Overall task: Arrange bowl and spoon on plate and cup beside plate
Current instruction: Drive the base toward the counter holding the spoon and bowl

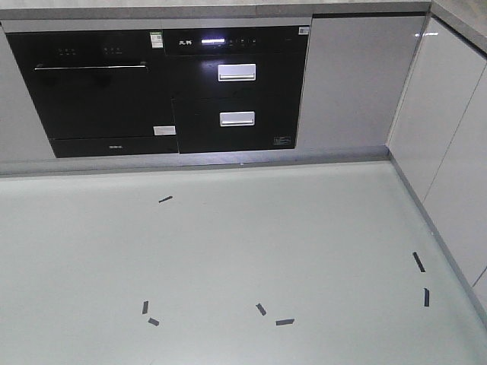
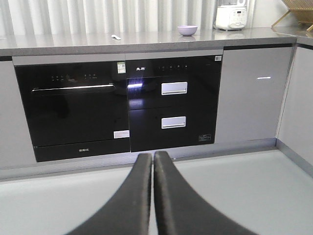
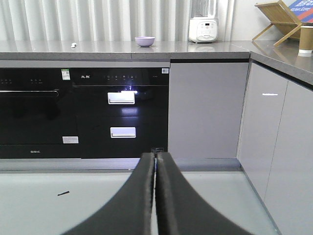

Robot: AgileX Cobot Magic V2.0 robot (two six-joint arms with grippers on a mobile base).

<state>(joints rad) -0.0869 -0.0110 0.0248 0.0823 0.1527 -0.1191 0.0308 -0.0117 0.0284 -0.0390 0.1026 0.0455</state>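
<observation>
Jaws closed, facing a far counter (image 2: 73, 44).
Front: a pale floor (image 1: 243, 251) is bounded far by black ovens (image 1: 160, 87), right by cabinets (image 1: 456, 152). Left wrist: the left gripper (image 2: 153, 155) is pressed shut, empty; bowl (image 2: 187, 30) and spoon (image 2: 116, 37) are seen apart on the counter. Right wrist: the right gripper (image 3: 155, 155) likewise; the cup (image 3: 306, 39) is seen far right.

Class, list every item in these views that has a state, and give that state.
left tool, shut, empty
right tool, shut, empty
bowl, upright on counter
spoon, lying flat on counter
cup, upright
oven door, closed
both drawers, closed
panel light, lit
</observation>
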